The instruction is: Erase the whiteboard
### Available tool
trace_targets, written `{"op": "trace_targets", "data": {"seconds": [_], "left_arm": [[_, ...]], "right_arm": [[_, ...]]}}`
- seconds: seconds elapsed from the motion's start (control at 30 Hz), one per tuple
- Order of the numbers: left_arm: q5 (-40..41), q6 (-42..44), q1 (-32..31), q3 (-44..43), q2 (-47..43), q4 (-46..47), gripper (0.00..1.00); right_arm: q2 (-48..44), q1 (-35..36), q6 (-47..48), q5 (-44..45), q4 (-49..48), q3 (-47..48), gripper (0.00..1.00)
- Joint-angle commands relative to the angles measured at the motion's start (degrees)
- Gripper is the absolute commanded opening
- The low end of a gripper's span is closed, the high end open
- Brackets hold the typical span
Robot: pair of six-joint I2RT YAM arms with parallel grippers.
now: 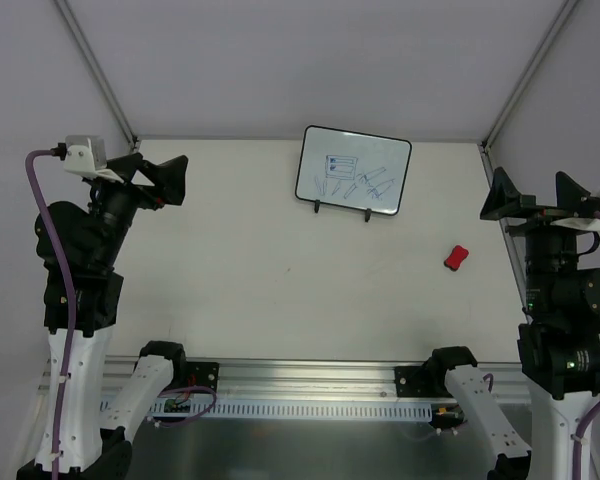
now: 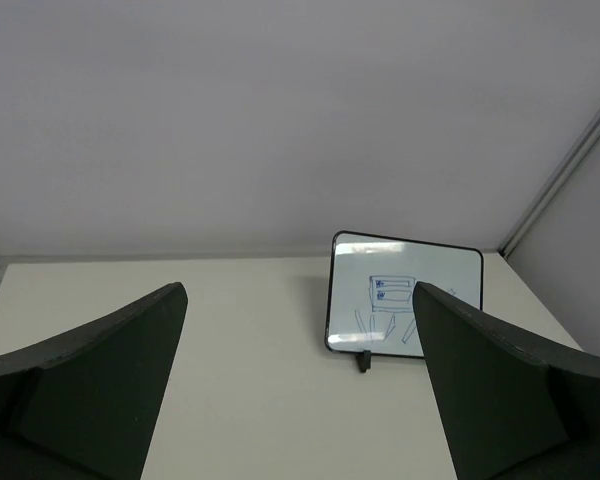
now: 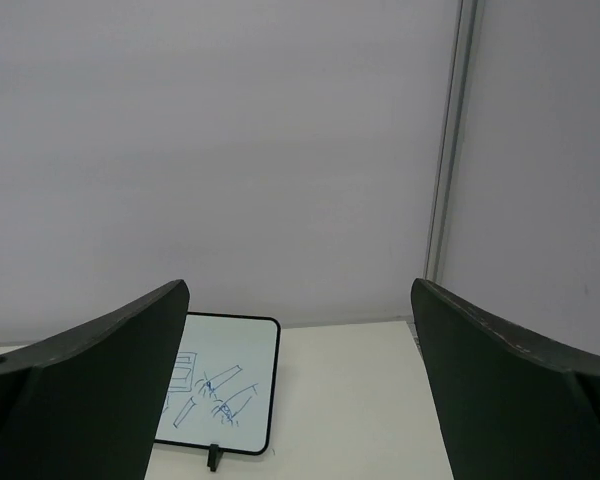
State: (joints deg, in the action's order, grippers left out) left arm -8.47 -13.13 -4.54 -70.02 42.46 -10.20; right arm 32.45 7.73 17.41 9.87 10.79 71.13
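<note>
The whiteboard stands on two small black feet at the back of the table, right of centre, with blue marker drawings on it. It also shows in the left wrist view and the right wrist view. A small red eraser lies on the table to the board's front right. My left gripper hangs open above the table's left side, far from the board. My right gripper hangs open at the right edge, above and behind the eraser. Neither holds anything.
Grey walls with metal corner posts close in the table at the back and sides. An aluminium rail carrying both arm bases runs along the near edge.
</note>
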Motion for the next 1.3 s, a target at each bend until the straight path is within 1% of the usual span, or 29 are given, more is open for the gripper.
{"op": "trace_targets", "data": {"seconds": [0.0,0.07,0.13,0.17,0.23,0.27,0.33,0.37,0.4,0.47,0.6,0.73,0.77,0.8,0.83,0.87,0.93,0.97,1.0,1.07,1.13,1.27], "left_arm": [[-0.5,-0.7,-0.3,-0.8,0.3,1.9,0.99],[-0.8,-1.0,-0.3,-0.3,0.7,1.8,0.99],[-1.2,-1.7,-0.3,-0.1,1.2,1.8,0.99],[-1.2,-3.0,-0.3,0.3,1.8,1.7,0.99],[-2.0,-4.5,-0.3,0.6,2.9,1.7,0.99],[-2.4,-5.0,-0.3,0.9,3.3,1.7,0.99],[-3.3,-6.7,-0.3,1.2,4.2,1.4,0.99],[-3.7,-8.0,-0.3,1.7,4.9,1.2,0.99],[-4.3,-9.1,-0.3,2.1,5.2,1.1,0.99],[-7.0,-11.8,-0.3,3.3,6.1,1.1,0.99],[-10.1,-13.4,-0.3,6.2,6.9,0.8,0.99],[-11.0,-14.2,-0.3,9.4,5.8,0.4,0.99],[-11.1,-14.2,-0.3,10.5,5.2,0.0,0.99],[-11.1,-14.1,-0.3,11.1,4.9,-0.2,0.99],[-11.0,-14.0,-0.3,11.7,4.6,-0.3,0.99],[-10.6,-14.5,-0.3,12.7,3.8,-0.5,0.99],[-10.3,-15.1,-0.3,13.8,3.0,-1.0,0.99],[-10.5,-15.3,-0.3,14.8,2.2,-1.0,0.99],[-10.5,-15.4,-0.3,15.3,1.8,-1.2,0.99],[-10.7,-15.5,-0.3,17.0,0.7,-1.4,0.99],[-10.4,-15.4,-0.3,18.0,0.1,-1.8,0.99],[-10.5,-15.2,-0.3,19.0,-0.3,-2.3,0.99]], "right_arm": [[1.7,0.3,0.5,1.8,-3.0,0.4,0.99],[2.6,0.3,-0.9,2.0,-2.6,-0.1,0.99],[3.9,0.3,-3.2,-0.1,-1.3,0.3,0.99],[5.7,0.3,-3.7,-3.9,-0.3,0.7,0.99],[7.5,0.3,-5.4,-7.7,0.0,0.9,0.99],[8.5,0.3,-5.9,-11.6,0.3,1.1,0.99],[12.6,0.3,-7.9,-13.2,1.6,2.5,0.99],[14.6,0.2,-10.0,-14.7,4.4,3.9,0.99],[18.4,0.3,-10.5,-16.4,5.5,5.1,0.99],[22.1,0.3,-10.8,-22.2,7.0,7.3,0.99],[30.1,0.2,-13.4,-21.3,6.7,8.4,0.99],[40.1,-1.0,-11.2,-27.6,5.7,10.4,0.99],[44.0,-2.4,-11.3,-29.5,4.6,10.5,0.99],[45.8,-3.4,-11.8,-34.4,1.1,9.6,0.99],[47.7,-4.4,-15.6,-37.3,-2.1,8.9,0.99],[51.8,-7.0,-19.2,-43.0,-8.3,8.2,0.99],[56.2,-10.3,-26.5,-48.9,-13.8,8.3,0.99],[58.6,-13.0,-30.7,-53.3,-16.3,9.0,0.99],[62.8,-14.0,-31.1,-54.8,-16.4,11.2,0.99],[66.5,-15.9,-29.1,-56.3,-16.6,13.0,0.99],[71.5,-16.5,-27.9,-56.3,-16.6,15.4,0.99],[77.9,-16.8,-22.7,-55.3,-16.4,18.1,0.98]]}}
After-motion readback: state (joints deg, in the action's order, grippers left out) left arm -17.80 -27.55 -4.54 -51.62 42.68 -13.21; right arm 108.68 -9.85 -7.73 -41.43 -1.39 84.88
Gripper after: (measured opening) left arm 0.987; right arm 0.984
